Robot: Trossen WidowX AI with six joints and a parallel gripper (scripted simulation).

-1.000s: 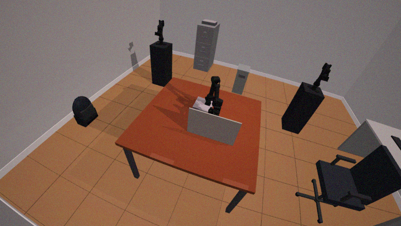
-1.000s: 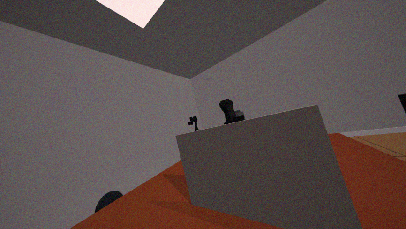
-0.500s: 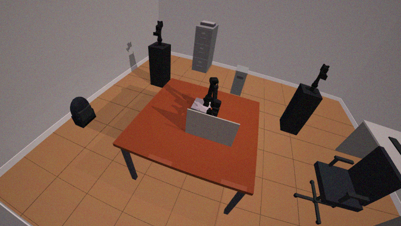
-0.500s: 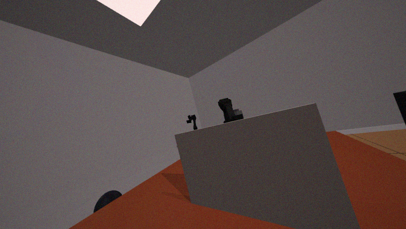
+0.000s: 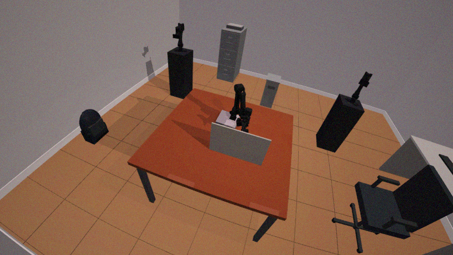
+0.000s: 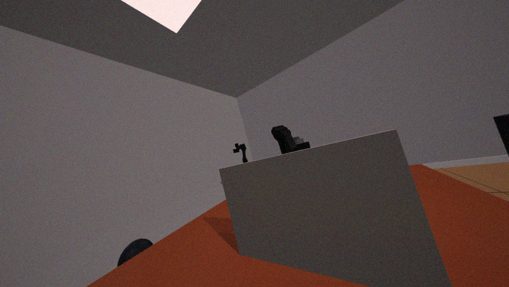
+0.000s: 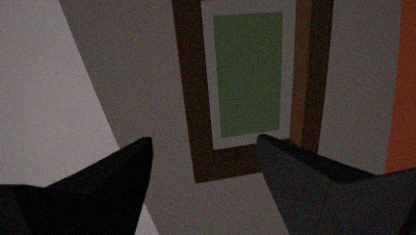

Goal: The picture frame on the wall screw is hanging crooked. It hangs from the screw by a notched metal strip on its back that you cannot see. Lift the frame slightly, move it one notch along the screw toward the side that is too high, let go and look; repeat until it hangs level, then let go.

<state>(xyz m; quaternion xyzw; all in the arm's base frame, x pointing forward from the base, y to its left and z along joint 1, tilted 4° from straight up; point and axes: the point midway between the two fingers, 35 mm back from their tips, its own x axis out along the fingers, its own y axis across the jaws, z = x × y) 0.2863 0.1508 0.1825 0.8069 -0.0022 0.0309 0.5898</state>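
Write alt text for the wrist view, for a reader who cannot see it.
A brown picture frame with a pale mat and a green picture hangs on a grey wall panel, seen close up and turned sideways. The hand is open, its two dark fingers apart in the foreground, gripping nothing. An orange strip of table runs along the right edge.

you are looking at an office-like room set up for robot work: a grey filing cabinet [image 5: 231, 54] stands against the far wall, a dark swivel chair [image 5: 399, 206] sits by a pale desk [image 5: 425, 151] in the corner, and a backpack [image 5: 92, 126] rests on the tiled floor [image 5: 79, 202]. two robot arms on black pedestals [image 5: 180, 76] [image 5: 339, 126] flank the red table [image 5: 190, 164] in the middle.
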